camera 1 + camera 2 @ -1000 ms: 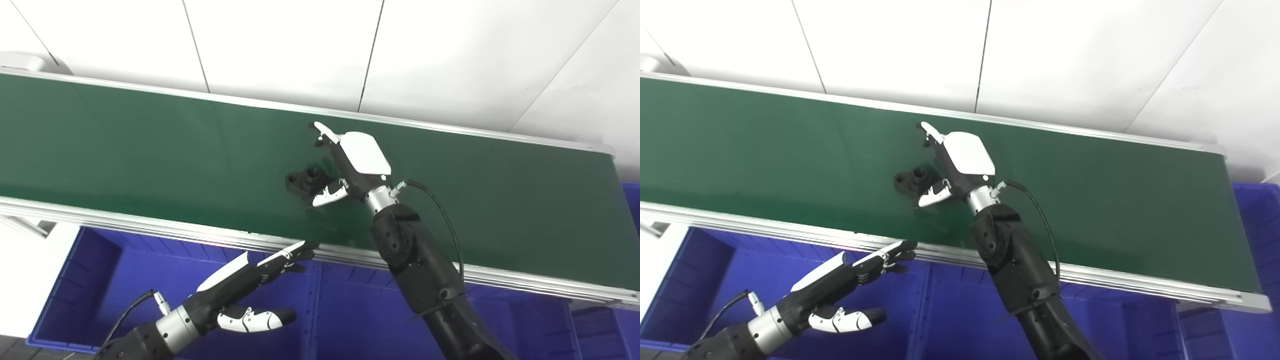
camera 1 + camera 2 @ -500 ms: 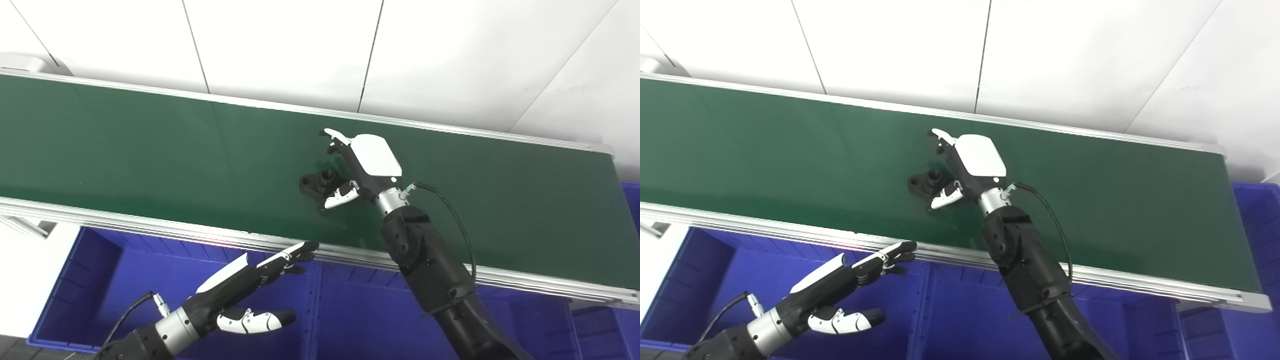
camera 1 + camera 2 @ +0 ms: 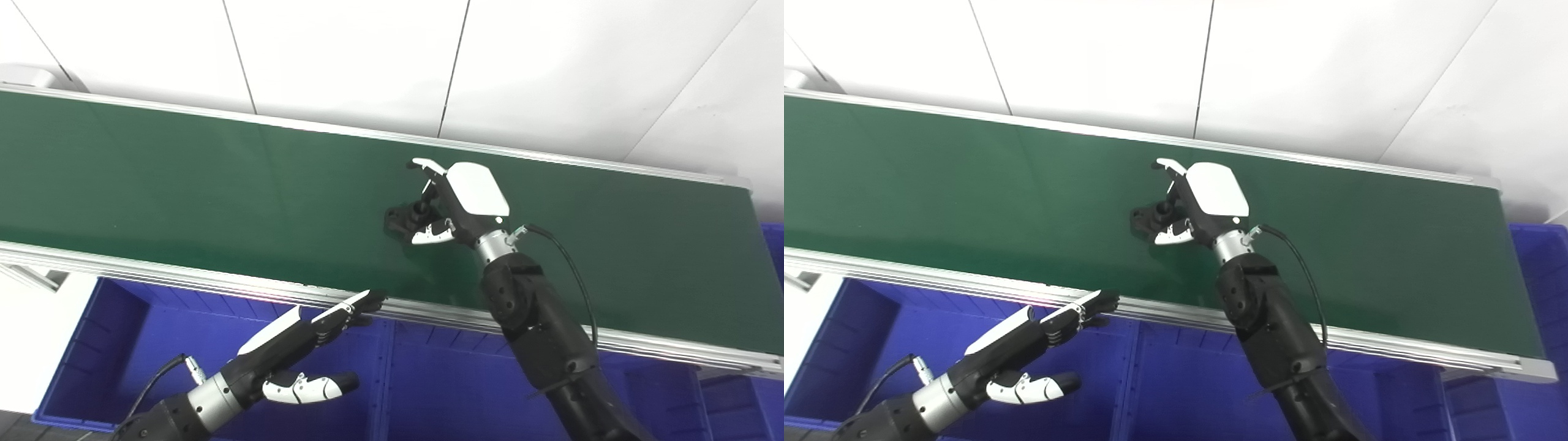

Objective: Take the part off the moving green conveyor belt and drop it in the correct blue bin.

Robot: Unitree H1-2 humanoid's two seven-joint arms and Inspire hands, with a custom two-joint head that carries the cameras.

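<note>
On the belt (image 3: pixel 184 177), about mid-width, lies the part (image 3: pixel 405 218) — a small black piece with a raised boss, flat on the green surface. The right hand (image 3: pixel 456 202) sits over it from the right side: thumb (image 3: pixel 429 234) tucked under the near edge, fingers (image 3: pixel 429 166) curved above the far side, seemingly touching the boss. Whether the grip is fully closed I cannot tell; the part looks cradled but not yet lifted, and its base appears to rest on the belt.

The left hand (image 3: pixel 294 343) hangs open below the near rail (image 3: pixel 184 278), over the bins (image 3: pixel 153 343), holding nothing.

To do this step well, the hand should travel with the belt while the fingers close, so the part is not dragged or spun out from between thumb and fingers. The boss seems the best purchase — the flat flange looks thin and likely to slip. Close firmly, then lift straight up before swinging toward a bin; a sideways pull too soon could scrape the part along the belt and loosen it. Which bin is correct cannot be judged from this view.
</note>
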